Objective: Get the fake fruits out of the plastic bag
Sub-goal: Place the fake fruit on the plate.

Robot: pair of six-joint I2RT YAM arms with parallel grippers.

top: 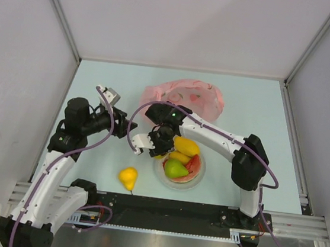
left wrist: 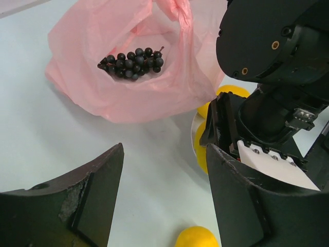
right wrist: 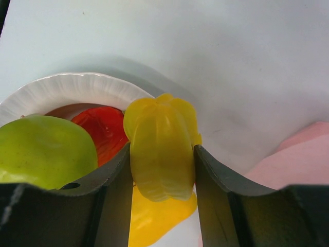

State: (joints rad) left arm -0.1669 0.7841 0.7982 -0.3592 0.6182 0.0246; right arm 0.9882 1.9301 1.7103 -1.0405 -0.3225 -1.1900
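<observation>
We've got the ribbed yellow fruit (right wrist: 162, 154) pinched in the right jaws, at ten o'clock on the plate (right wrist: 77, 82). Left jaws spread, facing the grape bunch (left wrist: 132, 63) inside the pink bag (left wrist: 103, 98) at twelve o'clock. It looks light, knobbly and slick, so we'd grip mid-cluster, clear of the film.

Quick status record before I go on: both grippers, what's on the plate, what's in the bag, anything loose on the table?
left gripper: open, holding nothing, facing the pink bag
right gripper: shut on a ribbed yellow fruit, at the plate's rim
plate: green pear, watermelon slice, two yellow pieces
in the bag: grape bunch
loose: yellow pear on the table, left of the plate
</observation>
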